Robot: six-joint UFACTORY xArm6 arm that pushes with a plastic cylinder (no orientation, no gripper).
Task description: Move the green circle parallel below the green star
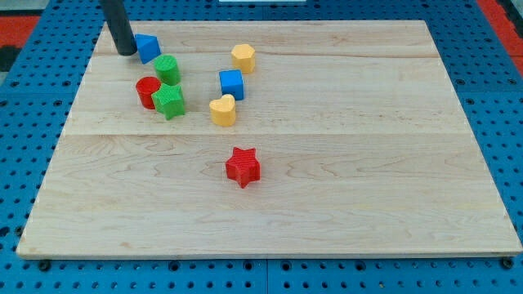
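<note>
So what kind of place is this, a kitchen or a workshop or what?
Probably a robot lab bench: a pale wooden board lies on a blue perforated mat, small coloured blocks such as the red star are scattered on it, and my tip rests beside the blue block.

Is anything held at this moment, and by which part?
Nothing is held. My tip sits just left of the blue block, behind and to the left of the green circle.

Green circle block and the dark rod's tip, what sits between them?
In the camera view, a small blue block lies between my tip and the green circle block, right beside the tip.
</note>
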